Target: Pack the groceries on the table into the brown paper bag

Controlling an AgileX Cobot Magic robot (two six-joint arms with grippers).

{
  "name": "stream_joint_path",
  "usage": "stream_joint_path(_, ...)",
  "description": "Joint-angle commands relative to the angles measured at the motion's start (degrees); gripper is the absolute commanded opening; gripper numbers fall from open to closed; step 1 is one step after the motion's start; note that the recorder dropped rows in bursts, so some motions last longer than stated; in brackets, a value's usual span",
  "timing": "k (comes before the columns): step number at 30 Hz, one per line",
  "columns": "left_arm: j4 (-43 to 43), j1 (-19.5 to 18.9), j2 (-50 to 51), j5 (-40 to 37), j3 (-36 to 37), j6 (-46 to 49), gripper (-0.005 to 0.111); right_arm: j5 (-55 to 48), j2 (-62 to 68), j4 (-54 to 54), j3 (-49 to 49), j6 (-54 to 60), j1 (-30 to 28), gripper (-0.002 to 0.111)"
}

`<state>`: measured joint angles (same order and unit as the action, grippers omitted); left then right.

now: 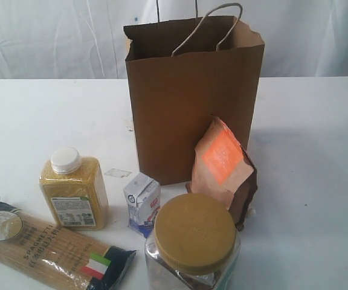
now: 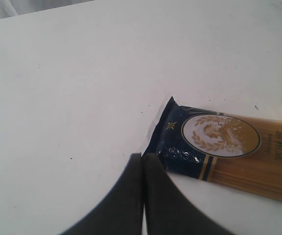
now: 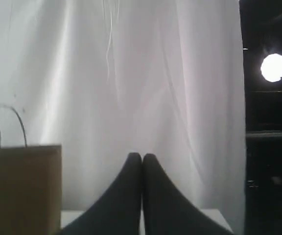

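Packing apparently not begun: spaghetti pack [image 1: 53, 248], grain bottle [image 1: 74, 190], carton [image 1: 142, 203], jar [image 1: 192, 241] and pouch [image 1: 222, 166] sit on the bench [image 1: 35, 121] before the upright brown paper bag [image 1: 192, 103]. Left gripper [image 2: 142, 156] and right gripper [image 3: 142, 156] are closed, empty.

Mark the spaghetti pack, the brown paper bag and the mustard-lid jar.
spaghetti pack [image 1: 53, 248]: exterior view, middle of the wrapper over the pasta.
brown paper bag [image 1: 186, 103]: exterior view, front wall.
clear jar with mustard lid [image 1: 195, 232]: exterior view, centre of the lid.
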<state>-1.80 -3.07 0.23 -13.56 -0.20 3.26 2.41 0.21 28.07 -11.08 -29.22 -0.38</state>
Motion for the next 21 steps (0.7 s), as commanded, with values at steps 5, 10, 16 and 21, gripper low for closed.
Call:
stream_joint_path(5, 0.0, 0.4, -0.2, 0.3, 0.2, -0.5, 0.0, -15.6, -0.2, -23.6, 11.1, 24.3, -0.2, 0.0)
stream_joint_path(10, 0.0, 0.4, -0.2, 0.3, 0.2, -0.5, 0.0, -20.6, -0.2, -23.7, 11.1, 23.4, -0.2, 0.0)
stream_joint_path(16, 0.0, 0.4, -0.2, 0.3, 0.2, -0.5, 0.0, -20.6, -0.2, -23.7, 11.1, 23.4, -0.2, 0.0)
stream_joint_path(21, 0.0, 0.4, -0.2, 0.3, 0.2, -0.5, 0.0, -20.7, -0.2, -23.7, 11.1, 23.4, -0.2, 0.0)
